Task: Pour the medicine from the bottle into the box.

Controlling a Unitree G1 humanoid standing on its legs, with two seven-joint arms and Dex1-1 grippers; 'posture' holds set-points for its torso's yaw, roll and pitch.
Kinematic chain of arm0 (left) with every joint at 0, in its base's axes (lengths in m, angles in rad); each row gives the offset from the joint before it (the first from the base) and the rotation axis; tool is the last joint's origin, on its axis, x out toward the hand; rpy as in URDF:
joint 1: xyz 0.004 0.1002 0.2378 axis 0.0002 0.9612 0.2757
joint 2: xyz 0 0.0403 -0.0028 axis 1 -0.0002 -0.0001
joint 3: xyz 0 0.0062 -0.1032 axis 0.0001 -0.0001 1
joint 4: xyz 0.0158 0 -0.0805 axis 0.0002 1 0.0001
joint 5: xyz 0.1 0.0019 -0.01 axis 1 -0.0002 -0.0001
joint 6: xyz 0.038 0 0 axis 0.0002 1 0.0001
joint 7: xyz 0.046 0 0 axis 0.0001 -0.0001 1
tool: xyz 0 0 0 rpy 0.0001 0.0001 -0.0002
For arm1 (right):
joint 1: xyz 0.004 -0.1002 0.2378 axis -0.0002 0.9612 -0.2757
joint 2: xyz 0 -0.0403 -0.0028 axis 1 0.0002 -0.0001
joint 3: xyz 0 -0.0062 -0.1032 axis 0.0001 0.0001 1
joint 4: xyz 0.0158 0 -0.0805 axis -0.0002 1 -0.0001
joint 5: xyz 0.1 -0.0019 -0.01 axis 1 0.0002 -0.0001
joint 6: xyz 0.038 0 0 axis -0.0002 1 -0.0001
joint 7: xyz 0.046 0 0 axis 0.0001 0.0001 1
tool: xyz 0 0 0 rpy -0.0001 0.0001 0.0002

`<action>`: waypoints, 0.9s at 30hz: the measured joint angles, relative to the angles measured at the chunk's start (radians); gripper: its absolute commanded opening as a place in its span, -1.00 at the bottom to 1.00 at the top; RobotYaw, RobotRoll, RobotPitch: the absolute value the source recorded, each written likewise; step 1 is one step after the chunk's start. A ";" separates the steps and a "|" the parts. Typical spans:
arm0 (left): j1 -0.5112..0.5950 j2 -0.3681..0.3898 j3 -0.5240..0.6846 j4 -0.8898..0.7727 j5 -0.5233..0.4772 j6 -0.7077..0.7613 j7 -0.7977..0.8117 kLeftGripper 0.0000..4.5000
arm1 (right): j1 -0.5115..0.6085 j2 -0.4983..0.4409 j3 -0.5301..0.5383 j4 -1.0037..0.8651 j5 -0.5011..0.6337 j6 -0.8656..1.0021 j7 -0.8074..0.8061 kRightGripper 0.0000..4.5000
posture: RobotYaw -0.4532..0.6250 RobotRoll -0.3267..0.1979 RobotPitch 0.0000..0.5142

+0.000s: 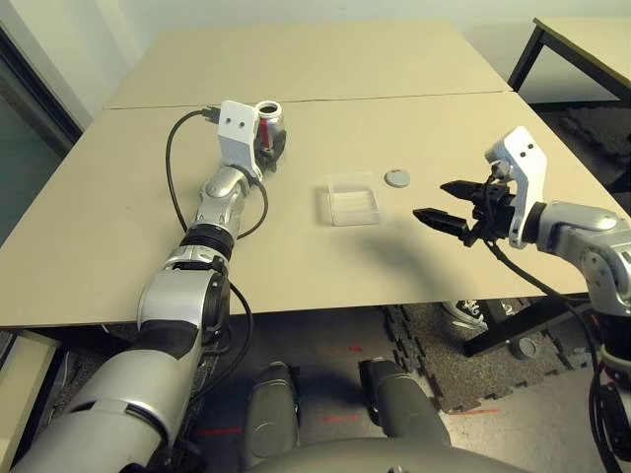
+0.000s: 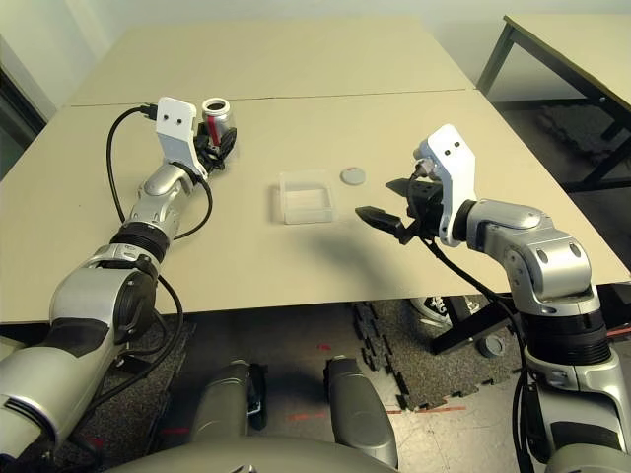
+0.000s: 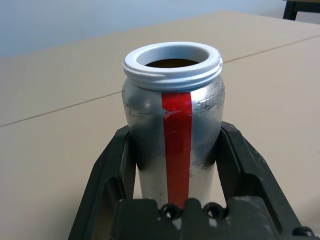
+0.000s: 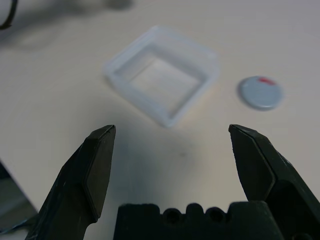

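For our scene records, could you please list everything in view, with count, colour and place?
Small silvery-grey cylindrical bottle with a red stripe: one, upright, mouth open, held above the table's left side.
Shallow square clear plastic box: one, transparent, mid-table, nothing seen inside.
Loose flat round grey cap disc: one, grey with a red mark, on the table just right of the box, apart from it.
Tan table: one, beige, with a seam across it.
Second table: one, tan top and black legs, far right.
Left gripper: black, shut on the bottle.
Right gripper: black, open, holding nothing, right of the box.
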 measured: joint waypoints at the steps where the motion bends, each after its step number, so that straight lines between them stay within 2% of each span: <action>1: 0.000 0.002 -0.002 0.005 0.006 0.004 0.001 0.10 | 0.000 0.007 0.012 0.001 -0.001 -0.001 -0.003 1.00 | -0.55 0.25 -0.58; 10: -0.021 0.027 -0.027 0.028 0.057 0.029 0.035 0.10 | -0.008 0.070 0.106 0.115 -0.062 -0.086 -0.012 1.00 | -0.52 0.25 -0.56; 16: -0.036 0.028 -0.032 0.036 0.067 0.032 0.040 0.10 | -0.049 0.094 0.111 0.195 -0.099 -0.156 -0.014 1.00 | -0.51 0.25 -0.55; 27: -0.036 0.034 -0.037 0.047 0.087 0.032 0.039 0.10 | -0.059 0.101 0.114 0.200 -0.099 -0.164 0.010 1.00 | -0.51 0.25 -0.54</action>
